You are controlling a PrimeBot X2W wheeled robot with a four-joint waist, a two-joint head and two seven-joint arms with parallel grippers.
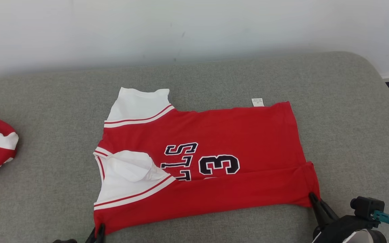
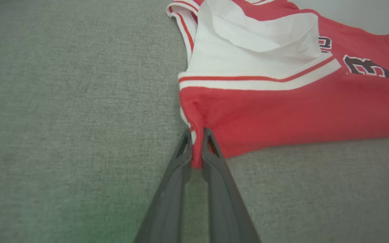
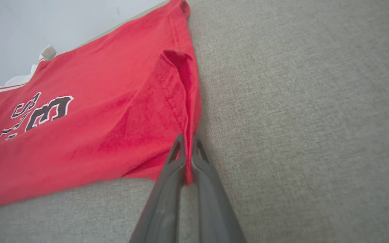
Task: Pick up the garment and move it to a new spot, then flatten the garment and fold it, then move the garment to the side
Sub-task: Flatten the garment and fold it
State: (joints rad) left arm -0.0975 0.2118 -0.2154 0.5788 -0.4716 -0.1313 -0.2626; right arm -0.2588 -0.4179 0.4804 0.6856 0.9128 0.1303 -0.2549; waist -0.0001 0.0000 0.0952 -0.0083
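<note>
Mid-fold: pinching the shirt (image 1: 201,162) at its two near corners.
Lying flat in the middle of the grey couch (image 1: 46,189), with the near side already turned over in a long strip. Clamped tight on the sleeve-end corner with the left gripper (image 2: 197,135), and on the hem-end corner with the right gripper (image 3: 187,141). Next, most likely: open both grippers together, let go of the corners, leave the shirt where it is. Careful not to drag the whole shirt along.

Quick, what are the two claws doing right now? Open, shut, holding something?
Left claw: closed, pinching a corner of the red shirt.
Right claw: closed, pinching another corner of the red shirt.
</note>
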